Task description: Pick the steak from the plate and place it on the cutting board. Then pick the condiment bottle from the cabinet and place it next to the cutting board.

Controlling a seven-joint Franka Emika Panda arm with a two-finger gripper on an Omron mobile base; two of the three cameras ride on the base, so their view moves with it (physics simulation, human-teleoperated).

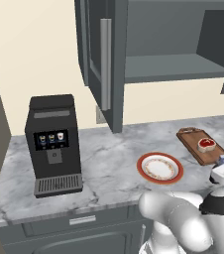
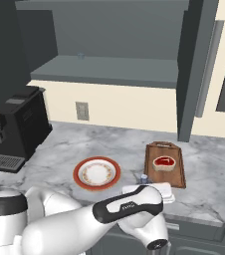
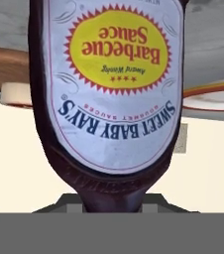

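Steak lies on the cutting board, so we judge the first half of the task finished and the bottle step in hand. Our pincer is clenched on the condiment bottle, which fills the hand view upside down, label toward the camera. In the base views its bluish cap peeks up just at the near left corner of the board, between the board and the plate, with the white hand right in front of it.

To do this well, we think we should bring the bottle upright onto bare table beside the board, not on the wood and not on the plate rim, and let go only once its base sits flat. The gap between board and plate looks narrow, so a slow descent should keep us from nudging either.

The label reads "SWEET BABY RAY'S", with "Barbecue Sauce" on the yellow sunburst. Smaller lines between them look like "Award Winning" and "Gourmet Sauces", though we cannot read them surely.
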